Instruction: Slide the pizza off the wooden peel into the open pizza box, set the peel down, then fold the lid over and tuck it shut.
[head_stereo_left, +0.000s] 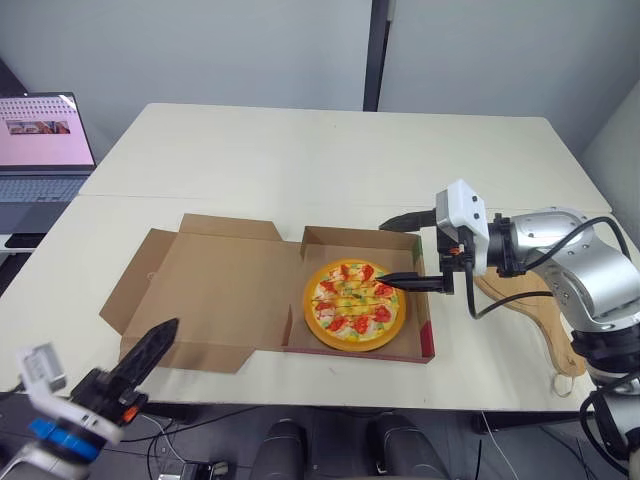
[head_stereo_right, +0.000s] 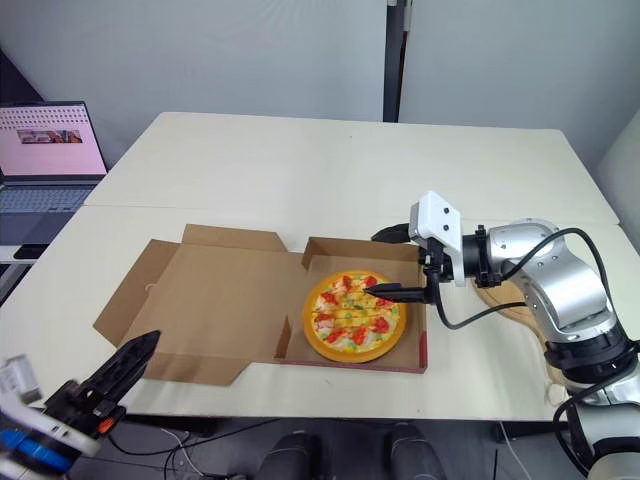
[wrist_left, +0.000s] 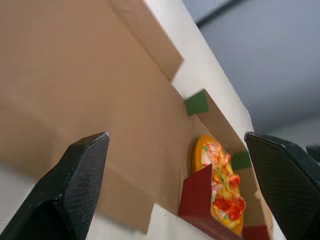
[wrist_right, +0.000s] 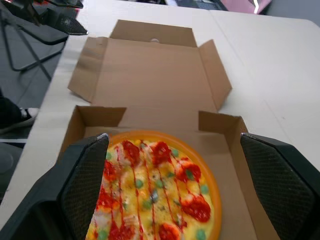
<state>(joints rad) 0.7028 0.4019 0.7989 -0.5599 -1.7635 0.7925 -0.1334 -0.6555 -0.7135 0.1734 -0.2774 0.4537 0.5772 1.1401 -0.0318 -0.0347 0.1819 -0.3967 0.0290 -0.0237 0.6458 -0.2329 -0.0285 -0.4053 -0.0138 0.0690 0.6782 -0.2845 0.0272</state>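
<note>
1. Pizza (head_stereo_left: 355, 306): I see it lying flat in the tray of the box (head_stereo_left: 424, 330), right of centre in the head view, off the peel.
2. Box lid (head_stereo_left: 220, 290): lies open and flat on the desk (head_stereo_left: 330, 150), left of the tray, with its flaps spread.
3. Peel (head_stereo_left: 550, 340): wooden, on the desk at the right edge of the frame, partly hidden under the right arm and apart from the box.
4. Right gripper (head_stereo_left: 383, 254): fingers spread wide, empty. One finger is over the tray's back wall and the other over the pizza's right edge. I cannot tell whether that one touches it.
5. Left gripper (head_stereo_left: 155, 345): lower left of the frame, at the near desk edge by the lid's front corner. The fingers are spread apart and hold nothing.
6. Laptop (head_stereo_left: 40, 150): upper left of the frame, with its screen lit.
</note>
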